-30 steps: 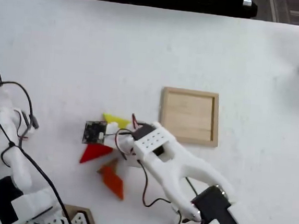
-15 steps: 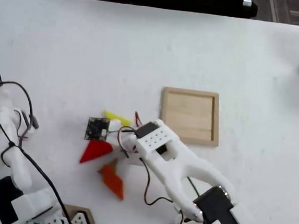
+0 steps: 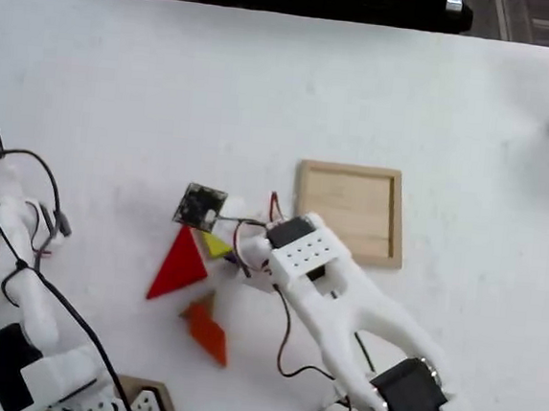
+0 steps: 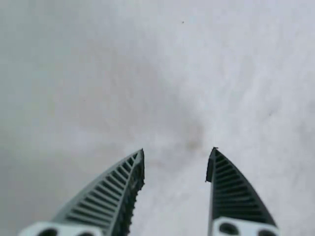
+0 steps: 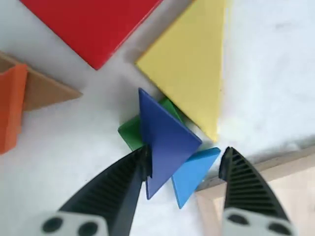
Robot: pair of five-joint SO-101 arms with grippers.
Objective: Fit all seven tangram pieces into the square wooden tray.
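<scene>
Left gripper: jaws apart, hanging over bare white table. The left arm stands at the table's near left corner.

The orange piece lies closest to the near edge, flat on the table. The right wrist view shows a tan wedge touching its side. Whether the wedge is part of that piece cannot be told.

The red triangle lies just beyond, flat and apart from the orange piece.

Right gripper: jaws apart, low at the table between the red triangle and the tray's near left corner. In the high view the right arm, extending from the near edge, covers the gripper and what lies under it. The right wrist view shows what is there:
- A dark blue triangle is tilted up, with one edge against one finger and clear of the other.
- A light blue piece lies partly beneath it, just beside the tray's corner.
- A green piece also lies partly beneath it.

The yellow triangle lies flat just beside this pile. Contact with the pile cannot be judged.

The tray sits farther back, about mid-table, flat and square to the table's edges. Every piece noted lies outside it.
</scene>
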